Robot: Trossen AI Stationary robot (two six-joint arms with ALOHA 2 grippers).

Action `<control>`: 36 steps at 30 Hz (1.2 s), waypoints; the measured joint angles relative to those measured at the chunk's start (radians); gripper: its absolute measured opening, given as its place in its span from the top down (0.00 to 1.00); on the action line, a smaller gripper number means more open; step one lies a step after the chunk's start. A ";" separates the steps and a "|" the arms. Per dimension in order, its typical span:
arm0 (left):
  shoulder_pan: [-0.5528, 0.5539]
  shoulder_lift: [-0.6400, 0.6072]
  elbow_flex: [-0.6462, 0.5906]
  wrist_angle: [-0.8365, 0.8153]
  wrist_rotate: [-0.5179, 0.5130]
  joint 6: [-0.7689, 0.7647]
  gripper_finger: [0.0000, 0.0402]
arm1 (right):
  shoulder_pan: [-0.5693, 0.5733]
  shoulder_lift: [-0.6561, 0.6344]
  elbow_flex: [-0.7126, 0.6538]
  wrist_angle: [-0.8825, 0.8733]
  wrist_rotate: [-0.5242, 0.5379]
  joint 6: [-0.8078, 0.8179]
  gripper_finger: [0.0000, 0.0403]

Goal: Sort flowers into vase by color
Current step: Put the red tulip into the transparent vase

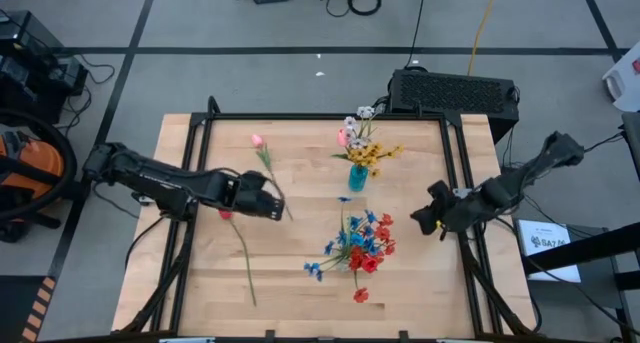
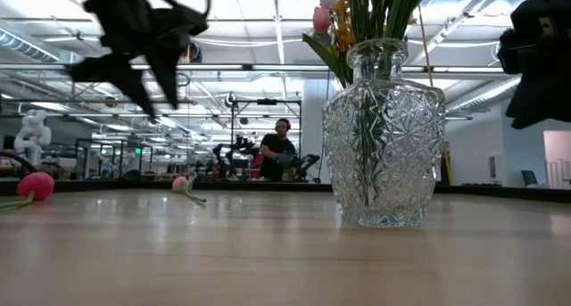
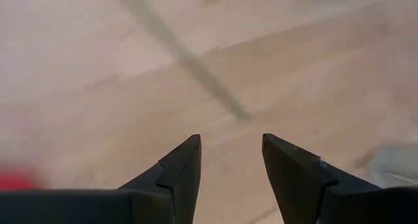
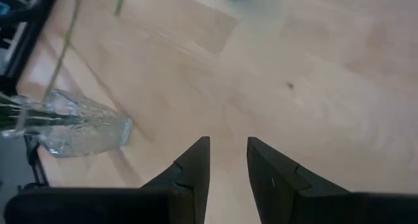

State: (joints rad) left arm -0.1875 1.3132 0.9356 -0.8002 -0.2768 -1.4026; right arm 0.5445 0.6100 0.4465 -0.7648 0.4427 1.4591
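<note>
Pink tulip on long green stem [image 1: 258, 141] lies loose on the wooden table [image 1: 300, 293], upper left; red flower with stem [image 1: 226, 215] lies below it. Left gripper [image 1: 279, 205] hovers between them, fingers [image 3: 176, 172] parted, gripping nothing. Clear glass vase of red and blue flowers [image 1: 357, 248] and blue vase of yellow flowers [image 1: 358, 175] stand mid-table. Right gripper [image 1: 418, 221] waits at the right edge, empty, fingers apart.

Two vases are standing mid-table [image 1: 420, 273], the near vase [image 1: 355, 260] in front of the far vase [image 1: 358, 177]. Two loose flowers [image 1: 243, 253] are lying to their left.
</note>
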 joint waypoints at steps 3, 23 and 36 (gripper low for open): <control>-0.043 0.000 0.000 -0.143 0.039 -0.205 0.61 | -0.031 -0.035 0.000 0.004 -0.002 -0.085 0.77; -0.235 0.077 -0.266 0.022 0.298 -0.896 0.68 | -0.055 -0.038 0.000 0.005 -0.082 -0.272 0.77; -0.200 0.070 -0.380 0.170 0.301 -0.888 0.78 | -0.055 -0.037 0.000 0.010 -0.079 -0.276 0.77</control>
State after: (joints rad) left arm -0.3873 1.3830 0.5560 -0.6299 0.0239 -2.2903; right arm 0.4900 0.5727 0.4469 -0.7549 0.3641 1.1835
